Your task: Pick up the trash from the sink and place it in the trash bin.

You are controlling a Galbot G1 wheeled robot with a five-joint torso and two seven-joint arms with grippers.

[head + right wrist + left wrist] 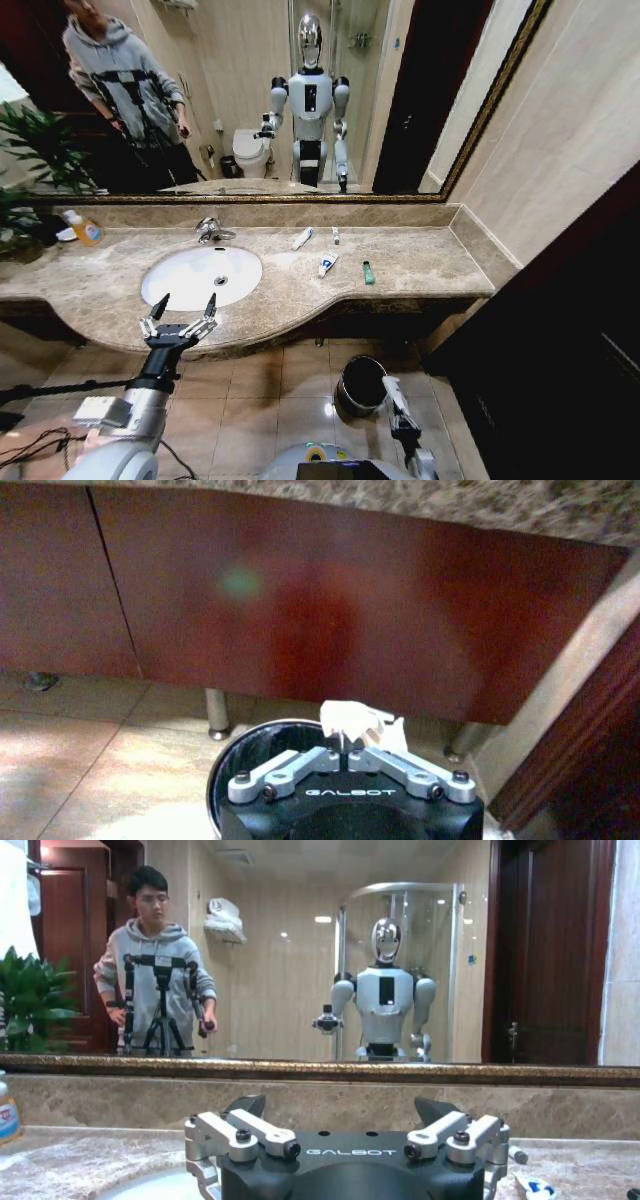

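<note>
The white oval sink (180,285) with its chrome tap (210,230) sits in the beige marble counter. Trash lies on the counter to its right: a white tube (302,238), a thin white stick (336,236), a blue-marked tube (327,264) and a small green piece (368,272). My left gripper (184,308) hangs open and empty at the counter's front edge before the sink; in the left wrist view its fingers (245,1106) are spread. Low on the right, my right gripper (348,756) is shut on a crumpled white wrapper (352,718) just above the dark trash bin (360,385).
A clear bottle of orange liquid (85,231) stands at the counter's back left beside a plant (30,150). The mirror (250,90) shows the robot and a person with a tripod. A dark wooden cabinet front (300,592) rises behind the bin; a wall closes the right side.
</note>
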